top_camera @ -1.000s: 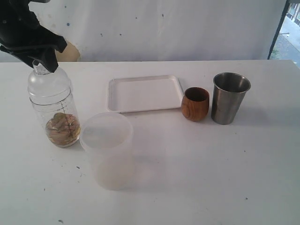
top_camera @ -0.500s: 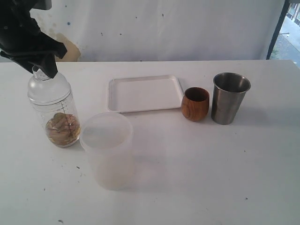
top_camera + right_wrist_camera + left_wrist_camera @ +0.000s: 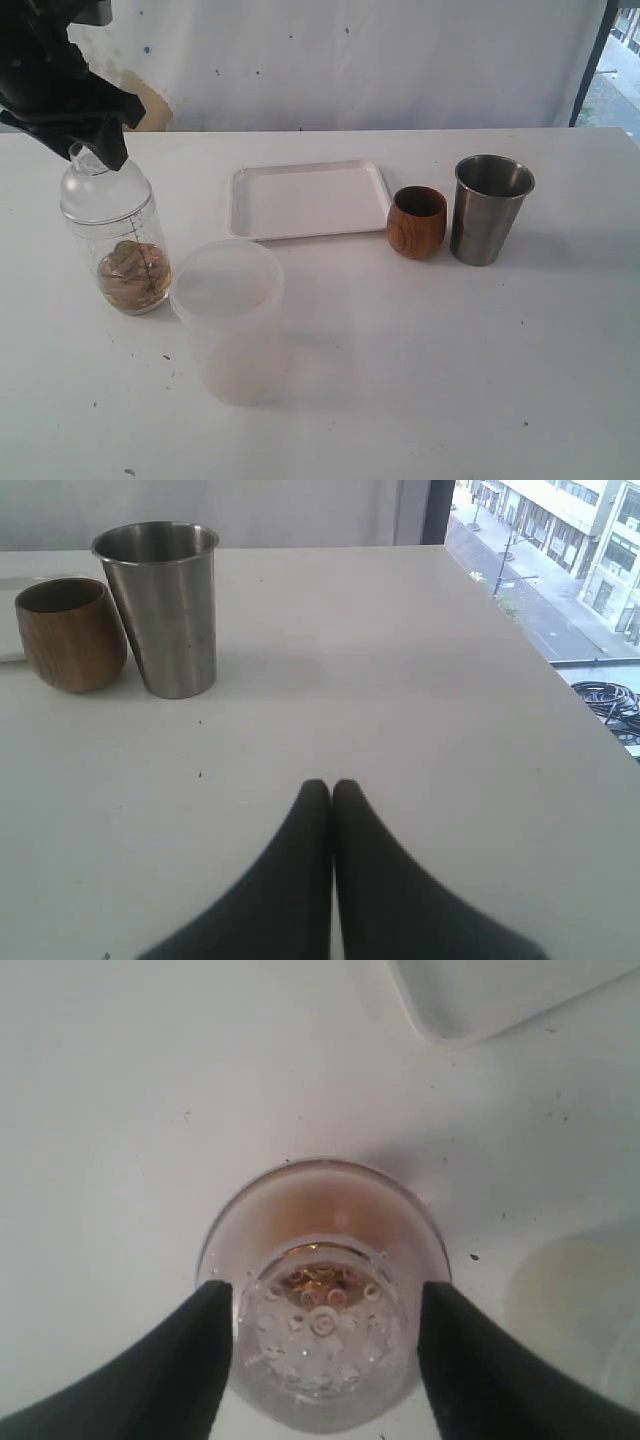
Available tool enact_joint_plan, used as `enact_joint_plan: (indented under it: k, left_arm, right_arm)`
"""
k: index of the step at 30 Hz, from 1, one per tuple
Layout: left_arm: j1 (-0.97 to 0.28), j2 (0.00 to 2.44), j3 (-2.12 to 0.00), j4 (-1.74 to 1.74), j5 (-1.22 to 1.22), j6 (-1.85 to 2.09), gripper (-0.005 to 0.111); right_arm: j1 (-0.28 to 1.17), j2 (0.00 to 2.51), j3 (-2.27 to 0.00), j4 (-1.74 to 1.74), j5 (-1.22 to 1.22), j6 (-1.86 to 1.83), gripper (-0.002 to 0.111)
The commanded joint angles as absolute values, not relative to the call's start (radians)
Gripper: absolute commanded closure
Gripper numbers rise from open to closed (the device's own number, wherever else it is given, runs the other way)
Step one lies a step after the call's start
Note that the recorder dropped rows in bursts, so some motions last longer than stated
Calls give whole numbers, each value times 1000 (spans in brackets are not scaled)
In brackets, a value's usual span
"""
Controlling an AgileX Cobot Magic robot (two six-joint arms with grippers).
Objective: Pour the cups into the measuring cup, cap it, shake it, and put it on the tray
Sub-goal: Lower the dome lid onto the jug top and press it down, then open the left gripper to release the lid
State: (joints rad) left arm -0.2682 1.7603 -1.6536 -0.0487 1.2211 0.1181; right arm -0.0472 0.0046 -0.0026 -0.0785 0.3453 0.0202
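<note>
The clear measuring cup (image 3: 112, 240) stands upright at the table's left, with brownish pieces in its bottom and a domed clear cap (image 3: 102, 185) on top. My left gripper (image 3: 98, 152) hangs straight over it. In the left wrist view its fingers (image 3: 200, 1360) flank the cap's perforated spout (image 3: 320, 1330) with a slim gap, so the left gripper (image 3: 325, 1295) is open. The brown wooden cup (image 3: 417, 222) and steel tumbler (image 3: 490, 208) stand side by side right of the white tray (image 3: 308, 198). My right gripper (image 3: 331, 788) is shut and empty, well above the table, well short of the wooden cup (image 3: 68, 635) and tumbler (image 3: 160, 610).
A big frosted plastic tub (image 3: 230, 320) stands just in front and to the right of the measuring cup, close to it. The left wrist view catches the tray's corner (image 3: 480, 995) and the tub's edge (image 3: 575, 1300). The table's right edge (image 3: 560, 670) runs beside my right gripper.
My left gripper's fingers have spread slightly off the cap's top. The measuring cup stays where it was. Nothing else has moved.
</note>
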Motion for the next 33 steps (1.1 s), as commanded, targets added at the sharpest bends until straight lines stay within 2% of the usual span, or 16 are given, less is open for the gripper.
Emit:
enact_joint_plan:
  k: [1,15,16,17,19,33]
  left_arm:
    - [-269,1756,-1653,-48,1221,111,46]
    - [-269,1692,-1721,-14,1221,110,47]
    - [-269,1682,-1733,-14,1221,108,54]
    - [-269,1678,-1736,-14,1221,108,66]
    - [-269,1678,-1733,-14,1221,108,106]
    - [-269,1716,-1629,-14,1196,135,107]
  right_arm:
    - [-43,0,0,-77,342,23,108]
    - [-43,0,0,-77,342,23,108]
    - [-43,0,0,-77,342,23,108]
    - [-43,0,0,-77,342,23,108]
    - [-43,0,0,-77,342,23,108]
    - [-43,0,0,-77,342,23,108]
